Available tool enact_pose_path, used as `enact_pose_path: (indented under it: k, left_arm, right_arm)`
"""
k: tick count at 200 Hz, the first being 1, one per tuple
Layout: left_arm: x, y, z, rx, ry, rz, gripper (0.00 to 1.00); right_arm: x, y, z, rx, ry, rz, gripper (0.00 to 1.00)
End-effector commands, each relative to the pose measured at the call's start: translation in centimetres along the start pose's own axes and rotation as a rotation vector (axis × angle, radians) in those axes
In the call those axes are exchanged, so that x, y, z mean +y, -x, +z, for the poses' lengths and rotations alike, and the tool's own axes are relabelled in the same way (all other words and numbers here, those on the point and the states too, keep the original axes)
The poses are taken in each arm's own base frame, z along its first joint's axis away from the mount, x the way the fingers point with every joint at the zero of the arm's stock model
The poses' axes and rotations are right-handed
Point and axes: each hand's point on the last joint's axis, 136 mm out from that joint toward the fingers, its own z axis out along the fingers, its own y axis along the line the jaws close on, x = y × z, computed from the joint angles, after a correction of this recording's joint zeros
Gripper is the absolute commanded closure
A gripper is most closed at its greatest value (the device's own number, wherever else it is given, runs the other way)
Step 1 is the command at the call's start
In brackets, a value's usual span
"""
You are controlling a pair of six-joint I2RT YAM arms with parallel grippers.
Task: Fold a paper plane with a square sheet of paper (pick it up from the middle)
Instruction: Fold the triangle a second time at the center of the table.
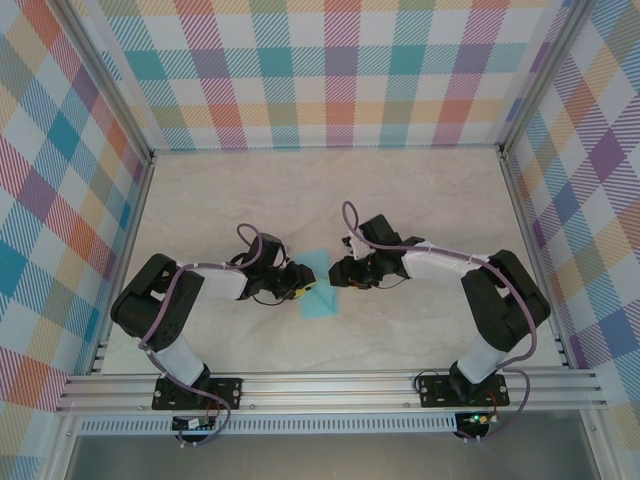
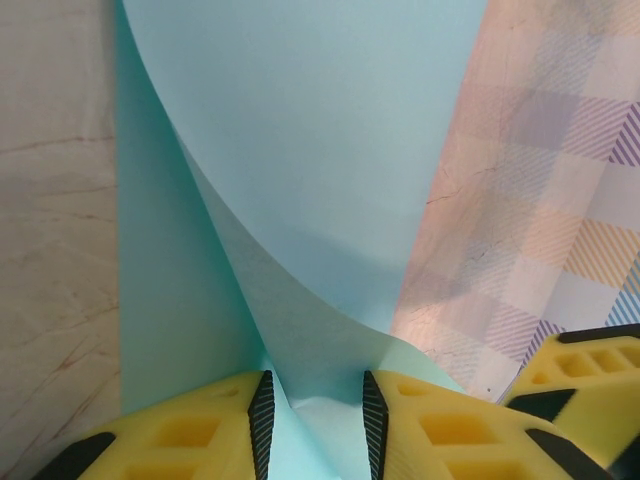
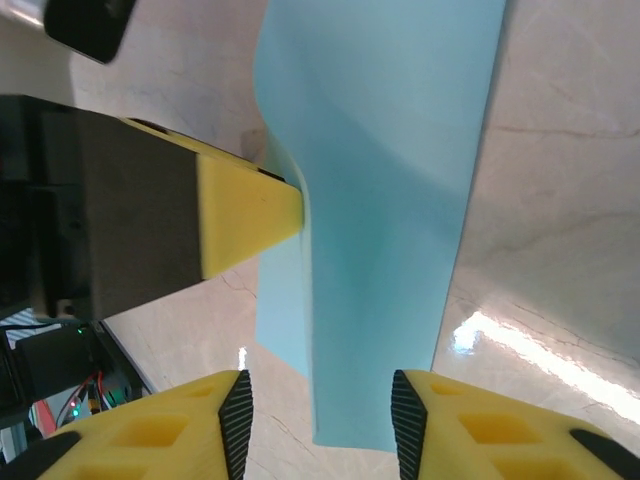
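Observation:
The square sheet of paper (image 1: 322,292), light blue, lies on the marble table between my two grippers. My left gripper (image 1: 302,284) comes at it from the left. In the left wrist view the sheet (image 2: 320,150) bows up into a curved ridge that touches both pads of this gripper (image 2: 317,420), which is part open. My right gripper (image 1: 336,272) stands open at the sheet's right side. Its jaws (image 3: 320,420) straddle the near end of the sheet (image 3: 400,200) without touching it. One yellow finger of the left gripper (image 3: 250,215) presses against the sheet's raised edge.
The marble tabletop (image 1: 420,200) is boxed in by plaid walls (image 1: 330,70) on three sides. An aluminium rail (image 1: 330,390) carrying both arm bases runs along the near edge. A yellow finger of the right gripper (image 2: 590,370) sits close to the left one.

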Motion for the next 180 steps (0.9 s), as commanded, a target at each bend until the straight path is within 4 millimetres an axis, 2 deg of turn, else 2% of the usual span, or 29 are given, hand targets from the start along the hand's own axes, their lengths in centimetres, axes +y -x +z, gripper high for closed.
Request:
enact_pose_path:
  k: [1, 45, 78, 139, 180]
  left_arm:
    - [-0.2, 0.0, 0.2, -0.007, 0.015, 0.014, 0.67]
    - [-0.4, -0.1, 0.0, -0.008, 0.011, 0.018, 0.67]
    - [-1.0, -0.1, -0.7, -0.018, 0.004, 0.037, 0.66]
    - [-1.3, -0.6, -3.1, -0.054, 0.038, 0.108, 0.58]
    - [-2.8, -0.7, -3.5, -0.059, -0.025, 0.149, 0.57]
  right_arm:
    - [0.5, 0.0, 0.2, 0.035, 0.023, -0.023, 0.61]
    - [0.9, 0.4, 0.4, 0.022, 0.047, -0.029, 0.77]
    - [0.4, 1.0, 0.6, 0.001, 0.021, -0.045, 0.9]
    - [-0.3, 1.5, 1.4, 0.013, -0.003, -0.085, 0.94]
    - [-0.2, 2.0, 2.0, 0.027, 0.006, -0.105, 0.93]
